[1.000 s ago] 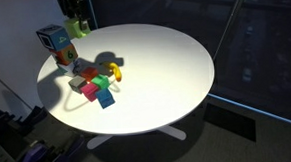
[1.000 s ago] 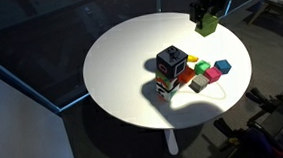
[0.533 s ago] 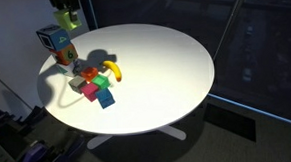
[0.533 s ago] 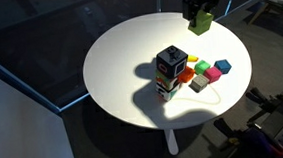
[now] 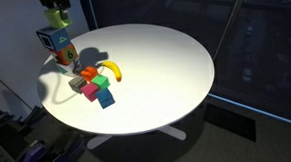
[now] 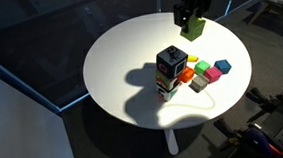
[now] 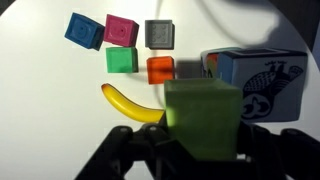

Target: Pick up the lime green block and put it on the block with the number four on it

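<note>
As read from left to right in the wrist view: upper row of blue cube (image 7: 84, 29), pink cube (image 7: 121, 30) and grey cube (image 7: 159, 34). Beneath these, darker green cube (image 7: 122, 60) and orange cube (image 7: 161, 70). Lower still, banana (image 7: 128, 103) lying on the white bench (image 7: 40, 110). Right of the banana, lime green block (image 7: 203, 118), clamped between the fingers of the tool (image 7: 203, 140) and held clear of the bench. Furthest right, block with the number four (image 7: 258, 80), teal-faced and white-edged, partly hidden behind the held block. In an exterior view, block with the number four (image 5: 51, 40) stacked on a lower block (image 5: 62, 58). Lime green block (image 6: 191, 26) in the air, apart from the stack.
</note>
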Controlling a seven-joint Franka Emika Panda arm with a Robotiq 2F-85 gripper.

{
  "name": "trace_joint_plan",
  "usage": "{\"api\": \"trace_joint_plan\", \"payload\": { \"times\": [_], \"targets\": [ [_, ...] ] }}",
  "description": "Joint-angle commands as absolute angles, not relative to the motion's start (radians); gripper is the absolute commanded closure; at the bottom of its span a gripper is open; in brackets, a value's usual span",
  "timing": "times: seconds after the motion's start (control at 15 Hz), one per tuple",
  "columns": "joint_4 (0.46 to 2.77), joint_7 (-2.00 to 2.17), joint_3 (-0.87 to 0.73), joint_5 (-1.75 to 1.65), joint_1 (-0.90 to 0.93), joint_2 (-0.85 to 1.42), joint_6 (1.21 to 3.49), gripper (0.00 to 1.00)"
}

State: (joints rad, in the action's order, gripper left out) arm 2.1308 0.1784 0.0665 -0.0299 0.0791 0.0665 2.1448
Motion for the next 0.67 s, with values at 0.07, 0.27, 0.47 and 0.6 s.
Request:
{"api": "trace_joint_plan", "payload": {
  "times": [0.07,0.27,0.47,0.6],
  "targets": [
    [2.133,0.178,0.085,-0.014,0.095,0.05,2.116,0.76],
    [2.139,0.176,0.094,-0.013,0.104,0.046,2.111,0.76],
    [2.143,0.163,0.101,0.003,0.11,0.046,2.105,0.76],
    [2.147,0.156,0.108,0.019,0.113,0.046,2.104,0.76]
  ]
}}
